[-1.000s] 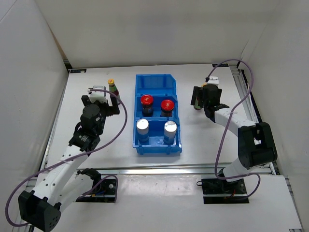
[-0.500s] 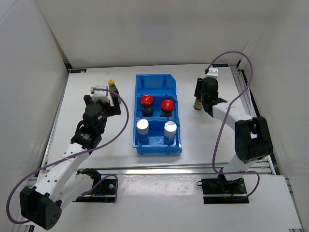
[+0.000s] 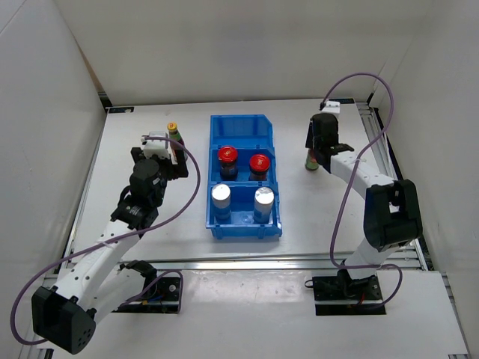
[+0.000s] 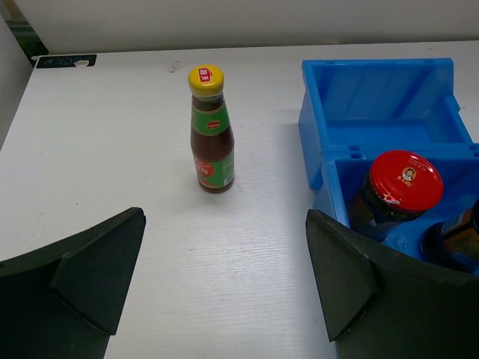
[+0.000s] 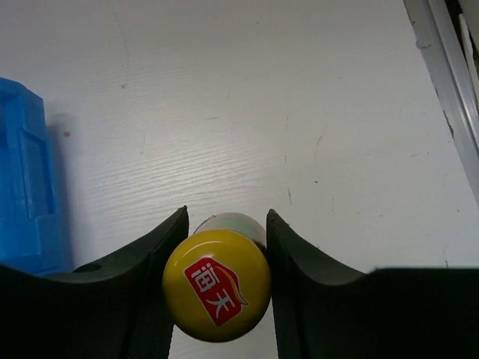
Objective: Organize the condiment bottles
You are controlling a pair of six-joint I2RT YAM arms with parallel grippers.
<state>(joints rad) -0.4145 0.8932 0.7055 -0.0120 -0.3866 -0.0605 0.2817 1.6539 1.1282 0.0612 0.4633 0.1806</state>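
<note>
My right gripper is shut on a slim brown-green bottle with a yellow cap; the fingers press its neck from both sides. That bottle is on the table right of the blue bin. A second slim bottle stands upright left of the bin, ahead of my open left gripper, which holds nothing. Inside the bin are two dark jars with red lids and, in front of them, two shakers with silver caps.
The bin's back compartment holds nothing. A metal rail runs along the table's right edge, close to the right arm. White walls close in the table on three sides.
The right gripper's fingers have shut on the yellow-capped bottle, and its wrist has shifted slightly toward the back. The left arm has barely moved.
</note>
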